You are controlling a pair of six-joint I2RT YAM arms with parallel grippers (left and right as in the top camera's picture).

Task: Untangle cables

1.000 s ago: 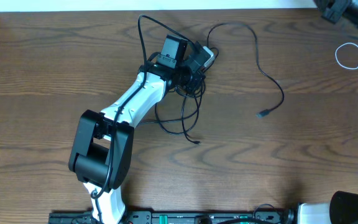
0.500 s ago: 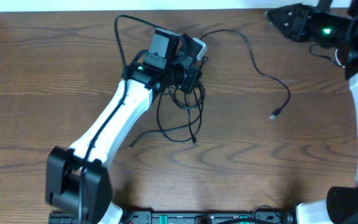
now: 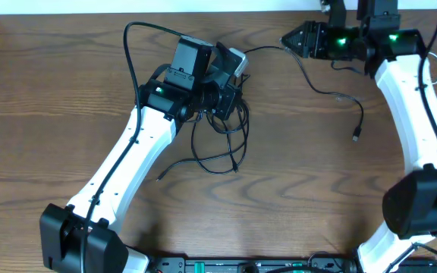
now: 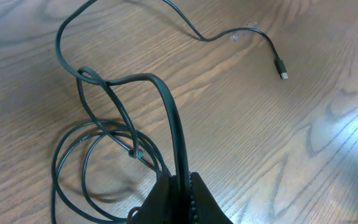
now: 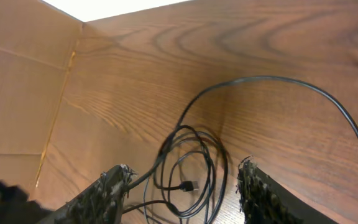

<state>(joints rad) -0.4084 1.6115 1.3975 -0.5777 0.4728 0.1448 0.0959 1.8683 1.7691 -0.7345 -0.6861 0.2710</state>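
my left pincer [image 3: 227,82] is gripping one black cord [image 4: 166,112]. in the left wrist view its fingers [image 4: 166,199] are pressing together at the bottom edge, and the cord is rising from between them in a high arch before it is dropping back to the wood.

the cables [image 3: 220,129] are lying as a tangle of black loops on the bench [image 3: 51,98], just under and beside my left pincer, toward the far middle of the bench. one long strand [image 3: 313,85] is leaving the tangle toward the right, bending down and ending in a small plug [image 3: 356,136]. this plug is resting on bare wood, well apart from the loops.

my right pincer [image 3: 290,39] is hanging open near the far edge, close to the first part of this long strand. in the right wrist view its two fingers [image 5: 110,193] are standing wide apart and gripping nothing. the loops are showing on the bench beyond them, with a second small plug [image 5: 191,185] lying inside the rings. whether the right pincer is touching the strand or only hovering above it, i cannot tell.
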